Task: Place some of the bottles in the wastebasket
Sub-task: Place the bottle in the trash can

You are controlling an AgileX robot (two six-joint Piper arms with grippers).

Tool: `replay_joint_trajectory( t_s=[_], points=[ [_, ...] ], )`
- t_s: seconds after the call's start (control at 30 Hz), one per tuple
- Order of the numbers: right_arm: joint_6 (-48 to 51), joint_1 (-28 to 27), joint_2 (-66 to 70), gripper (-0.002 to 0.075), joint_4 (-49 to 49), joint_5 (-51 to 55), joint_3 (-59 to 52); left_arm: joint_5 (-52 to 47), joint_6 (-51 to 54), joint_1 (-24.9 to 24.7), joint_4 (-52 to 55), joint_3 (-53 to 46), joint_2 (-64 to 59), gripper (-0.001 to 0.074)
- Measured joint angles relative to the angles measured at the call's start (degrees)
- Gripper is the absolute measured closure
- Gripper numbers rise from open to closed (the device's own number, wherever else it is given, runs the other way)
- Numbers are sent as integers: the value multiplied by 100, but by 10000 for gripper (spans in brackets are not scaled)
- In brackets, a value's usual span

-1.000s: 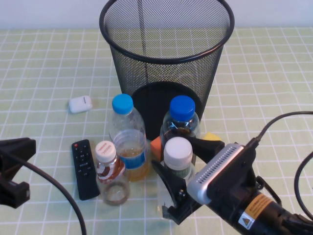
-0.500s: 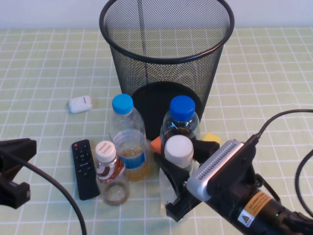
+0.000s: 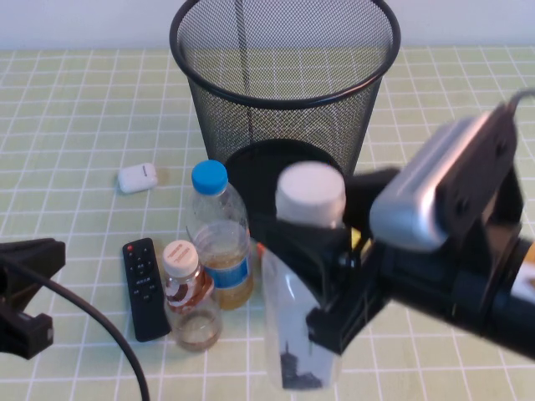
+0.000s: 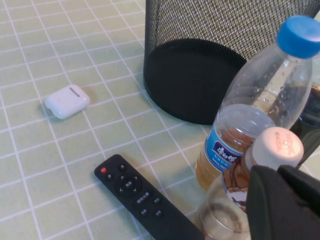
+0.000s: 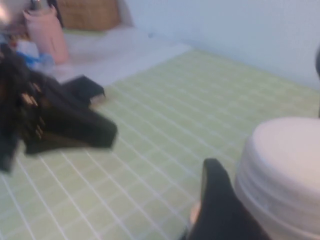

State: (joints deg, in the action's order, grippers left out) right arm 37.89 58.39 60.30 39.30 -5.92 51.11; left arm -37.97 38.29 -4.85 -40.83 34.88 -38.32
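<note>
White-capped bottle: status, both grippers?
Right gripper shut on tall white-capped clear plastic bottle, lifted near black wire-mesh wastebasket. Left gripper parked at left. Wastebasket mouth unobstructed.

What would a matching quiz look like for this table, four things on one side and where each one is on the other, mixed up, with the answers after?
Things:
1. tall white-capped bottle
2. remote control
3. earbud case
4. wastebasket

Places:
A. lying flat next to the short white-capped bottle
B. standing behind the group of bottles
C. lifted off the table, clamped in the right gripper
D. alone on the cloth, out toward the robot's left of the wastebasket

Pairs: 1-C, 2-A, 3-D, 4-B

The left gripper is held up at the left edge, holding nothing.
</note>
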Motion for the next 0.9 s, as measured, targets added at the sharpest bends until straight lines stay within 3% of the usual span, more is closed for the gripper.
replay_joint_trajectory(
  t_s=[0.23, 0.6, 0.9],
  points=[
    [1246, -419, 174, 729, 745, 0, 990, -89, 11, 0, 0, 0, 0, 741],
    [1536, -1777, 772, 732, 917, 419, 2390, -93, 11, 0, 0, 0, 0, 741],
    [1607, -2296, 1859, 732, 865, 879, 4086, -102, 11, 0, 0, 0, 0, 741]
  ],
)
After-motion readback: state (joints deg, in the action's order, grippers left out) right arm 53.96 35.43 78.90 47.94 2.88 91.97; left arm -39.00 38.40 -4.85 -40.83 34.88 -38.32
